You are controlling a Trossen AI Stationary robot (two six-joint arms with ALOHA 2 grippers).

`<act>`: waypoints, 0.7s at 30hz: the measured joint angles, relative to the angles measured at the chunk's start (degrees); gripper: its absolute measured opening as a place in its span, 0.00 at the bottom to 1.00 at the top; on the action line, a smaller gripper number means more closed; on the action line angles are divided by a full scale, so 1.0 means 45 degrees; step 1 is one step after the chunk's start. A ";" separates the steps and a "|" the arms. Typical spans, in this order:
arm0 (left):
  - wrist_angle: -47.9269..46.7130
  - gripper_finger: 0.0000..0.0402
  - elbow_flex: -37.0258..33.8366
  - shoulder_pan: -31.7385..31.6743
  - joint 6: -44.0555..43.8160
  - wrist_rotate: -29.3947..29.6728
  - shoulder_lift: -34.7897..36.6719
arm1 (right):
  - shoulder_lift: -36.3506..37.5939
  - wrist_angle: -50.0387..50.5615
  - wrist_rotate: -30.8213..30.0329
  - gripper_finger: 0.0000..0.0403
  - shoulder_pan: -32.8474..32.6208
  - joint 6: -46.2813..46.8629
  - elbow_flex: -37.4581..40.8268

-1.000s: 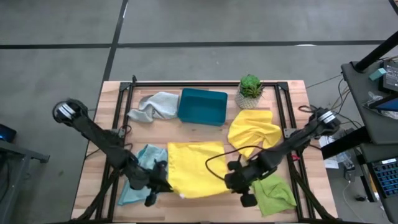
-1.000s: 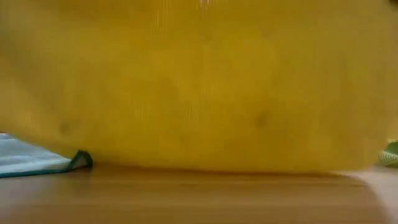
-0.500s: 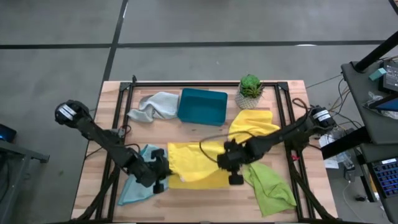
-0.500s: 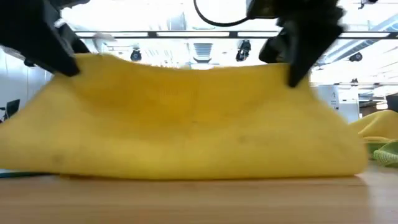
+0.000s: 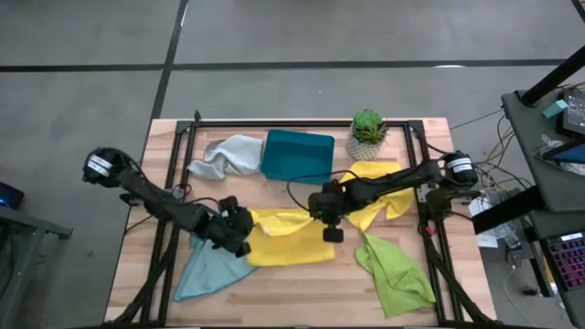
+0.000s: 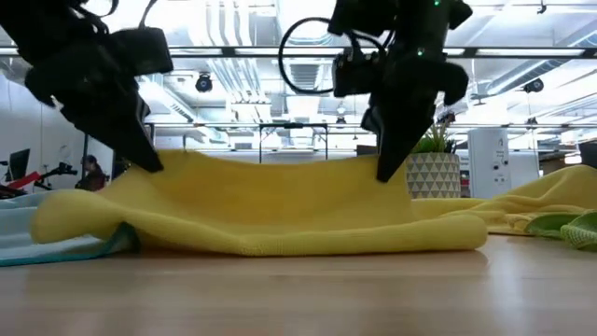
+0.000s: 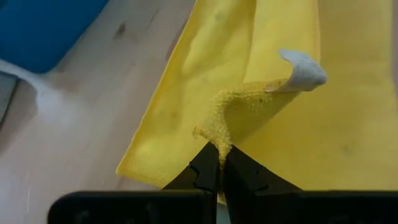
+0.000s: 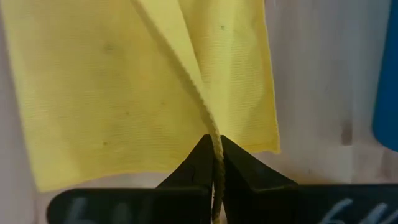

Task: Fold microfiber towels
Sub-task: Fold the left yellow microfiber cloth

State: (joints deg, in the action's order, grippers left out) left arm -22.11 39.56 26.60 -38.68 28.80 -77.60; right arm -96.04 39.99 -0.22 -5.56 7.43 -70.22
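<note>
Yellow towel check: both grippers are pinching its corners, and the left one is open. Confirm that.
Not quite. The left gripper is shut on the yellow towel, as the left wrist view shows: its fingers are pressed together on a corner. The right gripper is likewise shut on the towel.

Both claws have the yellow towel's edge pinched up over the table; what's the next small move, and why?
Probably lower both claws onto the far edge, then release. The left claw and right claw hold the yellow towel doubled over, its lifted edge sagging above the lower layer.
</note>
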 joint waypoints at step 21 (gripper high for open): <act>0.0121 0.01 -0.0487 -0.0090 -0.0986 0.0980 -0.0200 | -0.0180 0.0059 -0.1434 0.17 0.0164 0.0436 0.0000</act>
State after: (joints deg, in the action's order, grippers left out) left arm -21.56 37.36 26.20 -43.11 33.21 -78.50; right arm -96.85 40.25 -6.68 -4.82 9.39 -70.22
